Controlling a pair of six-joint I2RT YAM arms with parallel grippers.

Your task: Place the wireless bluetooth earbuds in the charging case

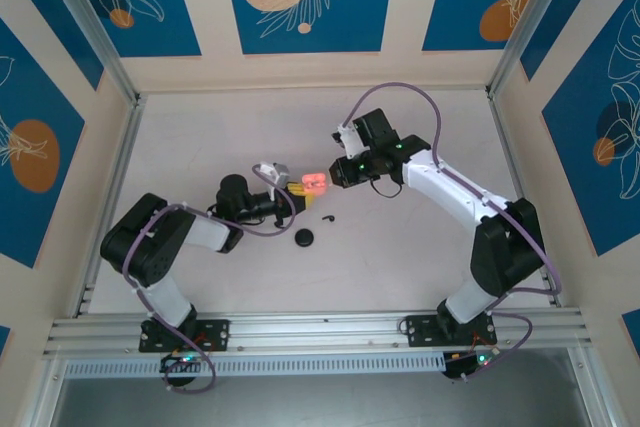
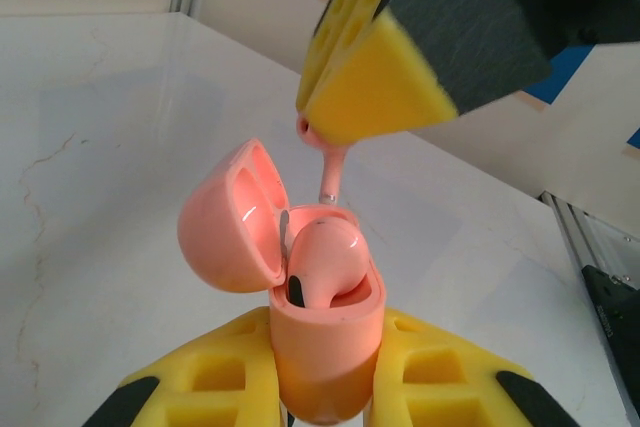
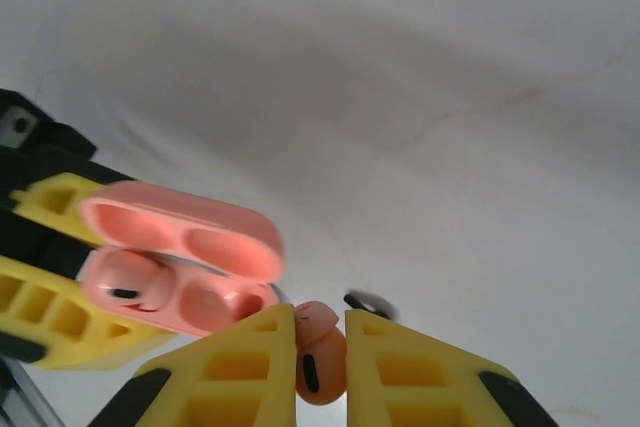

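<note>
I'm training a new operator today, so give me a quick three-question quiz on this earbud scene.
1. True or false: the case has its lid shut.
2. What does the right claw grip? A) a pink bud B) a black bud C) nothing
3. Fill in: the left claw holds the ____, with the other bud seated inside.

Key: 1 false, the lid is open. 2 A. 3 case.
</note>
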